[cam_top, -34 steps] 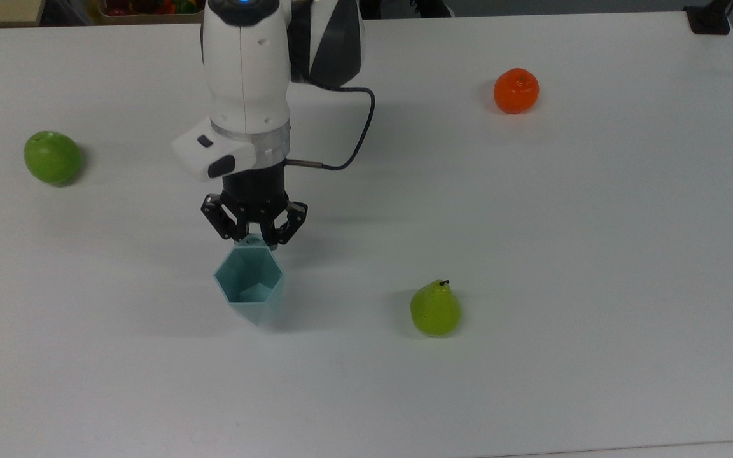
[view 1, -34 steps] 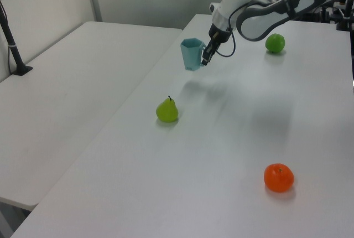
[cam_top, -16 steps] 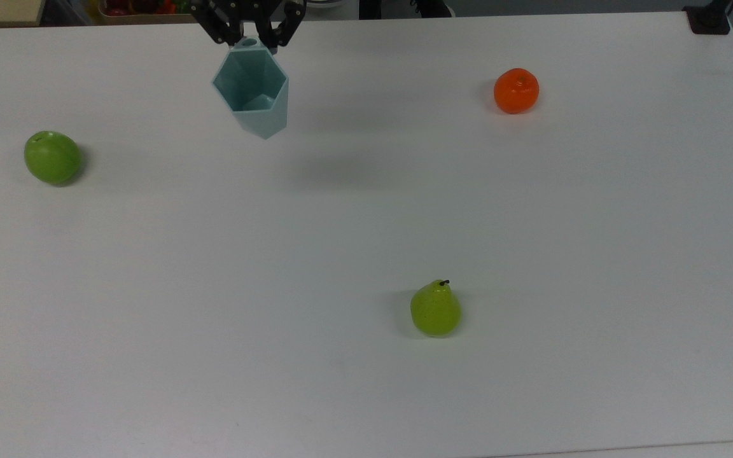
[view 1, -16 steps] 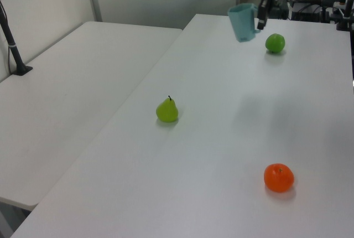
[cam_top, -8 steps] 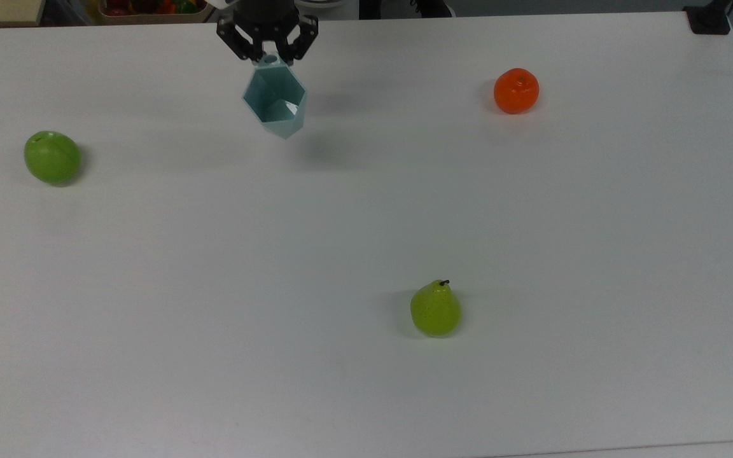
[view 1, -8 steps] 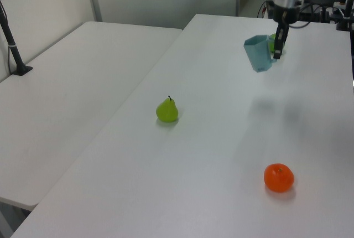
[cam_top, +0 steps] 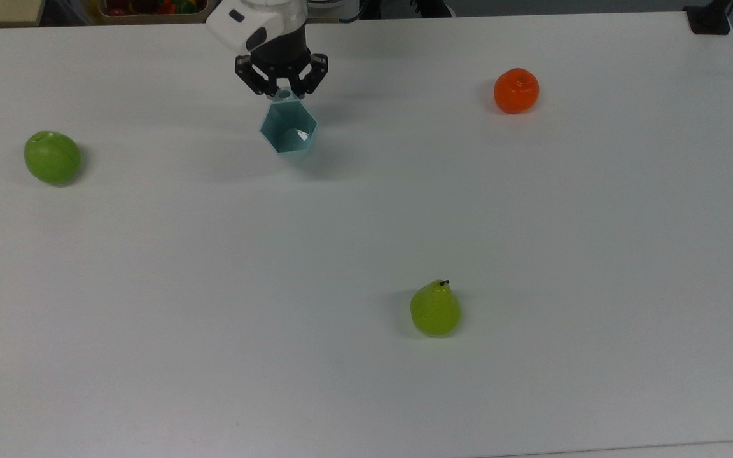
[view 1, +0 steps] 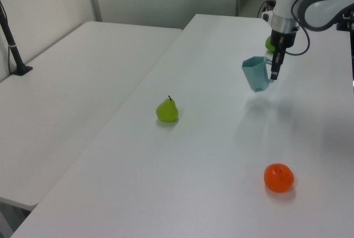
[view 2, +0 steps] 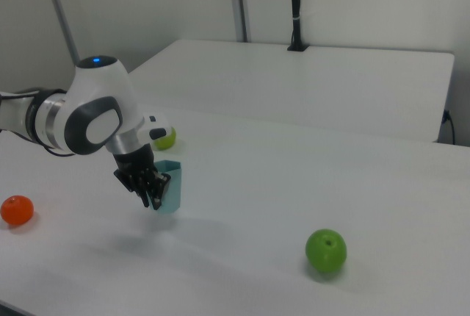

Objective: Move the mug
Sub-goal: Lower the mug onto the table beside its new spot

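The mug (cam_top: 289, 131) is a pale blue-teal faceted cup with a hexagonal rim, upright, near the far edge of the white table (cam_top: 366, 254) in the top view. My gripper (cam_top: 283, 94) is shut on the handle at its side. In the left view the mug (view 1: 255, 73) hangs just above the tabletop, its shadow close beneath, with the gripper (view 1: 274, 73) on its right side. In the right view the mug (view 2: 169, 186) sits right of the gripper (view 2: 153, 197).
A green apple (cam_top: 52, 157) lies at the top view's left, an orange (cam_top: 516, 90) at the far right, and a green pear (cam_top: 435, 309) nearer the front. A second white table (view 1: 66, 83) stands beside this one in the left view.
The gripper carried the mug up and toward the table's far edge, then came down and slightly to the top view's right; the mug now hangs low over the table.
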`<move>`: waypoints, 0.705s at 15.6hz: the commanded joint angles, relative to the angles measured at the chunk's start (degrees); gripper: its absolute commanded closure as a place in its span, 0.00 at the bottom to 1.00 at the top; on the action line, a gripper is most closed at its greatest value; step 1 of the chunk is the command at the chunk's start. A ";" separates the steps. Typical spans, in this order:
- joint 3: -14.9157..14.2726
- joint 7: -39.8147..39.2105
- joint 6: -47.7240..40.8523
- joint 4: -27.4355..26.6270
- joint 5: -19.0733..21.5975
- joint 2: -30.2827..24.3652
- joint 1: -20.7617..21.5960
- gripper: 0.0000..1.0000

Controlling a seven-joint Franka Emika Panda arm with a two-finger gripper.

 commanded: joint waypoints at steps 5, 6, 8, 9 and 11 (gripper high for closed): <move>-0.11 -0.44 3.84 -2.31 -0.91 3.31 1.40 1.00; -0.11 -0.44 3.84 -2.31 -0.83 3.49 1.40 1.00; -0.11 -0.44 3.40 -2.31 -0.82 3.49 1.40 0.99; -0.11 -0.01 3.22 -2.31 -0.82 3.40 1.40 0.97; -0.11 0.70 3.05 -2.22 -0.82 3.40 1.40 0.81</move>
